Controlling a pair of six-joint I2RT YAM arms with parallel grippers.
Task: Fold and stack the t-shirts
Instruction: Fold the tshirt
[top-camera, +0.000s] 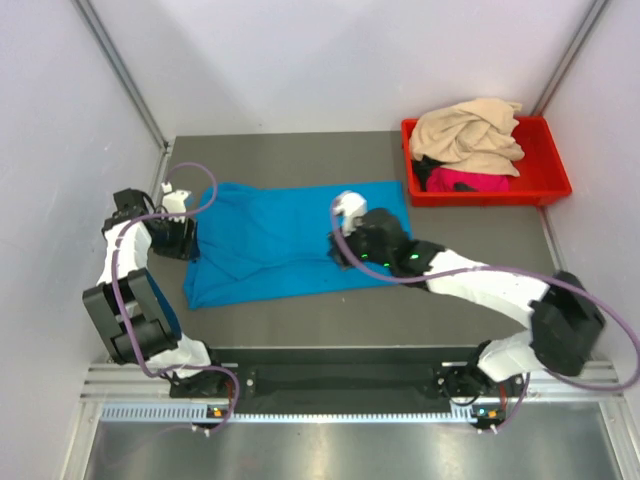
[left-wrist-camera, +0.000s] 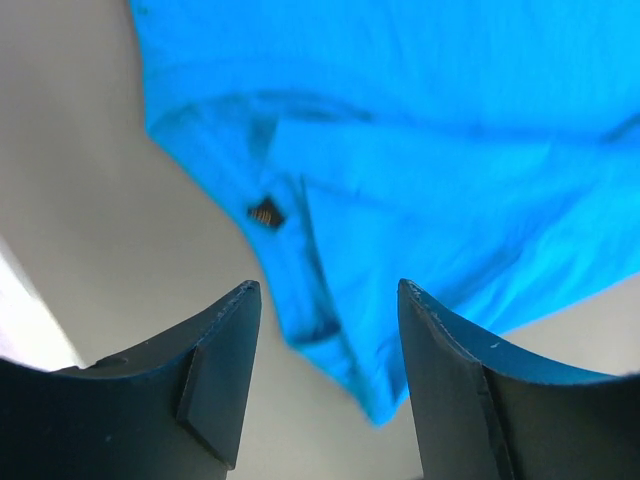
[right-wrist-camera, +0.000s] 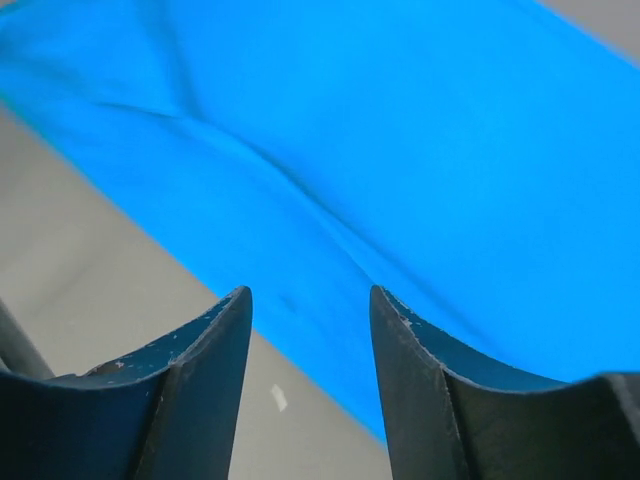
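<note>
The turquoise-blue t-shirt (top-camera: 290, 240) lies spread flat across the middle of the table, with some folds on its left side. It fills much of the left wrist view (left-wrist-camera: 420, 150) and the right wrist view (right-wrist-camera: 400, 150). My left gripper (top-camera: 190, 238) is open at the shirt's left edge, its jaws above a corner of cloth (left-wrist-camera: 340, 330). My right gripper (top-camera: 340, 250) is open over the shirt's right half, holding nothing. The beige-tan t-shirt (top-camera: 468, 133) lies crumpled on top of the magenta-pink t-shirt (top-camera: 468, 180) in the red bin.
The red plastic bin (top-camera: 545, 165) stands at the back right corner of the table. Grey walls with metal frame rails close in the left, back and right sides. Bare table (top-camera: 300, 160) shows behind the blue shirt.
</note>
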